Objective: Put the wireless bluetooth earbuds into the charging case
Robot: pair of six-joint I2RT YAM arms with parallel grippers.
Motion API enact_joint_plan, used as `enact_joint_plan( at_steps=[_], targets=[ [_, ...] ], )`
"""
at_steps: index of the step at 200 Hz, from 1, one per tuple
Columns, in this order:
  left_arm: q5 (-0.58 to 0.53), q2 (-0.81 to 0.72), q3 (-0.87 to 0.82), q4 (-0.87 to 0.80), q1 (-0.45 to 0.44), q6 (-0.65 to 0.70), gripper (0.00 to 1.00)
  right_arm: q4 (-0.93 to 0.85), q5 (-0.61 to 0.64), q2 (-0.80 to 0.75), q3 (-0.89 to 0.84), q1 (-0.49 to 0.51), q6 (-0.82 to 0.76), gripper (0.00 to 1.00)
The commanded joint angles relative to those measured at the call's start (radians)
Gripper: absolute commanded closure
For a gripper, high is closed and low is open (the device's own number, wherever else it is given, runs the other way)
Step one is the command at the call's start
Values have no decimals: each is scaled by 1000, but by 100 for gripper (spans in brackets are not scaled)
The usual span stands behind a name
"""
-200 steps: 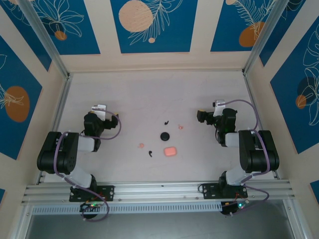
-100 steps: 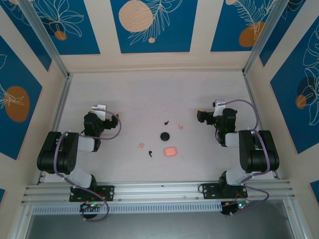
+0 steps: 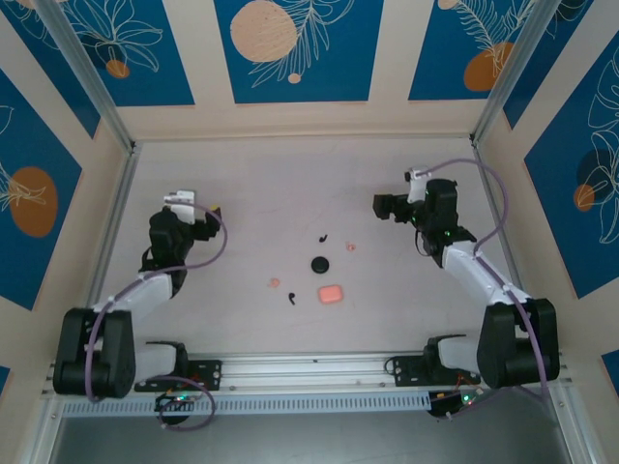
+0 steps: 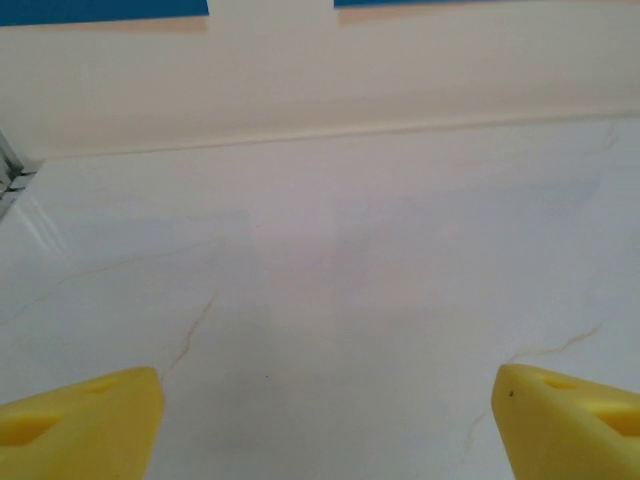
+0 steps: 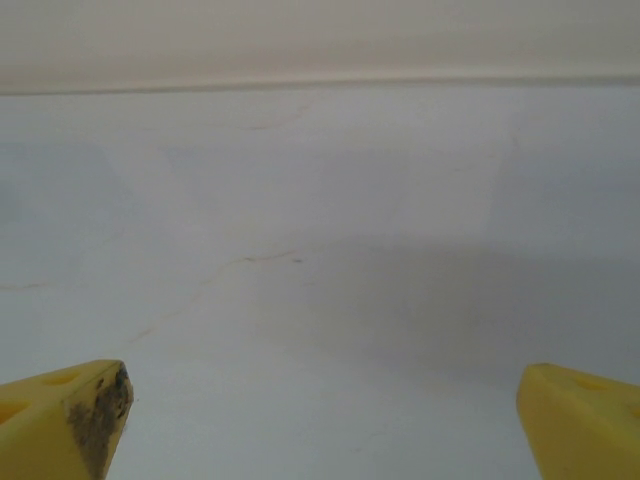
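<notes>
Seen from above, a salmon-pink charging case (image 3: 331,293) lies on the pale surface (image 3: 261,184), at 6 o'clock from a small black disc (image 3: 320,264). One pink earbud (image 3: 274,283) lies at 9 o'clock from the case, the second earbud (image 3: 351,246) at 1 o'clock. The left gripper (image 3: 213,214) is well apart at 10 o'clock, the right gripper (image 3: 383,205) at 2 o'clock. Both have yellow fingers (image 4: 85,420) spread wide, holding nothing.
</notes>
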Motion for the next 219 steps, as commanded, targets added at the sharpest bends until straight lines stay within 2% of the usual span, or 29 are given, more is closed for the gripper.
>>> enact_joint_plan(
  at_steps=[1, 36, 63, 93, 111, 122, 142, 187, 199, 219],
  targets=[
    [86, -56, 126, -322, -33, -98, 21, -491, 31, 3, 147, 67, 52, 1],
    [105, -44, 286, -632, -123, -168, 26, -767, 6, -3, 258, 193, 140, 1],
    [107, -3, 365, -833, -203, -220, 30, -921, -28, 20, 323, 296, 258, 10],
    [99, 34, 387, -974, -277, -282, 30, -968, -67, 85, 353, 410, 427, 20],
    [121, 52, 383, -1015, -289, -346, 32, -991, -77, 147, 381, 460, 519, 22],
    [147, 63, 377, -1022, -293, -355, 36, -990, -86, 187, 395, 481, 555, 24],
    [156, 76, 366, -1028, -298, -372, 36, -964, -108, 263, 426, 508, 590, 24],
    [158, 123, 393, -1067, -298, -350, 36, -963, -118, 466, 563, 510, 605, 25],
    [161, 140, 403, -1074, -298, -343, 36, -976, -120, 518, 596, 507, 601, 28],
    [152, 166, 408, -1076, -298, -333, 37, -996, -124, 590, 635, 505, 591, 29]
  ],
)
